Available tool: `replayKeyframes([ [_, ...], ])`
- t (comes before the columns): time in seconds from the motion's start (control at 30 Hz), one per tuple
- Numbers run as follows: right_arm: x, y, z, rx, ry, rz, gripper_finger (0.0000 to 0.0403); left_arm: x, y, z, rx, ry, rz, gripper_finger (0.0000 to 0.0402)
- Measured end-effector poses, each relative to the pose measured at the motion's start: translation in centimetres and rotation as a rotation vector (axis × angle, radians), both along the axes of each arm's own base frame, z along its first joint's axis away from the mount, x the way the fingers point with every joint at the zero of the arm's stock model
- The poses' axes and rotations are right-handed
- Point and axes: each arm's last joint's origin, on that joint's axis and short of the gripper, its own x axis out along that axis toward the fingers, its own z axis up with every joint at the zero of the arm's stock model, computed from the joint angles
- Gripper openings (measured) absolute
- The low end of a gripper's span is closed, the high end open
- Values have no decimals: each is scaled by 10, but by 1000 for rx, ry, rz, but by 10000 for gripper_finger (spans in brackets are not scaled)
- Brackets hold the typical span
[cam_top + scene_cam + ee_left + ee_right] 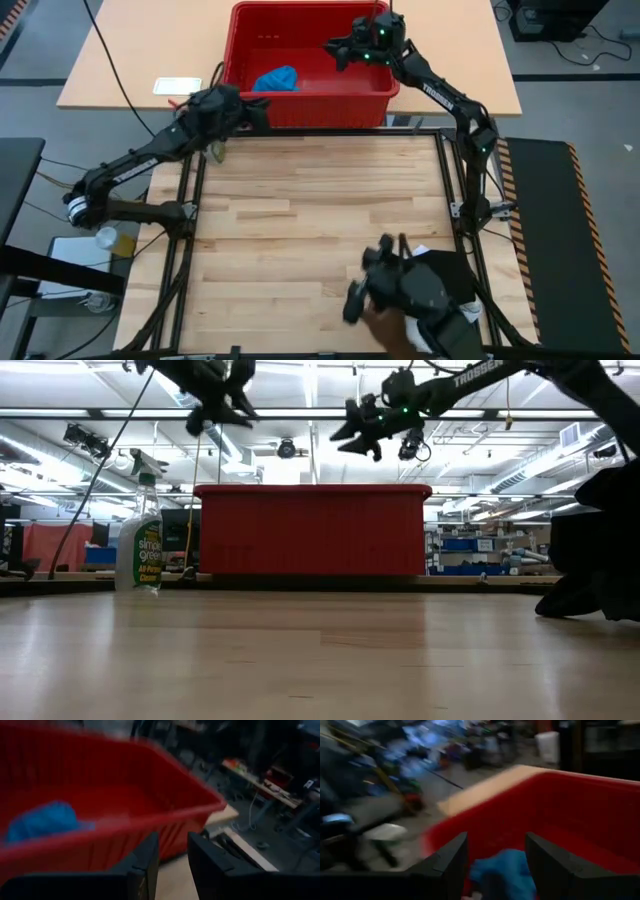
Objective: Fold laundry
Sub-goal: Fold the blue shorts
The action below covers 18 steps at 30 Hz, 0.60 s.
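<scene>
A red plastic basket [310, 65] is set at the far edge of a pale wooden table [300, 230], seen from above; a small bright blue garment [276, 79] is lying crumpled inside the basket, towards its left side. The left gripper [262, 108] is held in the air just outside the basket's near left corner; in the left wrist view its two dark fingers [145, 865] are parted by only a narrow gap, and nothing is held between them. The right gripper [340, 52] is raised over the basket's right half; in the right wrist view its fingers [445, 862] are spread wider and are empty, with the blue garment seen beyond them. A black garment [430, 290] with a white one [470, 312] partly under it is heaped at the table's near right corner. A spray bottle [139, 545] is seen beside the basket in the low view.
</scene>
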Motion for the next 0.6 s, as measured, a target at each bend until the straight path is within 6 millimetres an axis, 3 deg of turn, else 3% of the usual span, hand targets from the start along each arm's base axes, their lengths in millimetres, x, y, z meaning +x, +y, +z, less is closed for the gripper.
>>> replayKeyframes([
  [0.13, -18, -20, 6, -83, 125, -195, 199, 3, 19, -8, -184, -4, -23, 102],
  [0.3, -34, -58, -3, -126, 160, -272, 199, 6, 34, -17, -271, 16, 9, 102],
  [0.43, -41, -86, -21, -15, 102, -272, 199, 11, 28, -13, -288, -38, -23, 102],
  [0.6, -33, -100, -41, -33, 111, -271, 199, 19, 16, -14, -315, -34, -70, 102],
])
